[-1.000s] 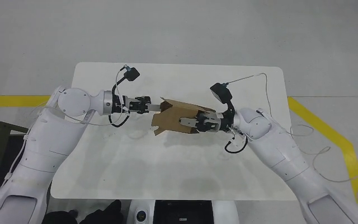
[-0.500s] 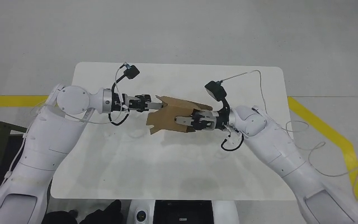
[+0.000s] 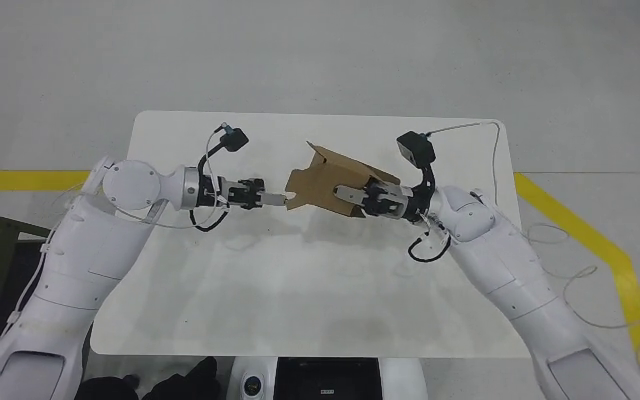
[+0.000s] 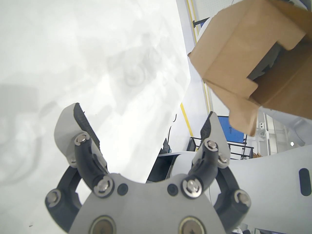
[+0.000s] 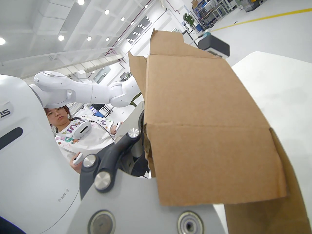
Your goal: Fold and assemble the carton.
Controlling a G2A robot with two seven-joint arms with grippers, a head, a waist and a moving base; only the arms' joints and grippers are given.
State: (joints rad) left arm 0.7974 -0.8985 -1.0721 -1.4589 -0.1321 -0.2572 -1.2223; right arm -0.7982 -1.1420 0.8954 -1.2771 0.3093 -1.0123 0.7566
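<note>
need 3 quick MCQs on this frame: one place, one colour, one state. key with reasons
1. Where is the carton?
A. lying flat, untouched
B. on the floor
C. in the right end effector, over the table

2. Carton colour?
A. brown
B. white
C. blue

3. Left end effector?
A. shut on the carton
B. open, empty
C. shut, empty

Key:
1 C: the top view shows the right end effector gripping the carton above the table.
2 A: it is plain brown cardboard in every view.
3 B: the left wrist view shows its fingers spread with nothing between them.
</note>
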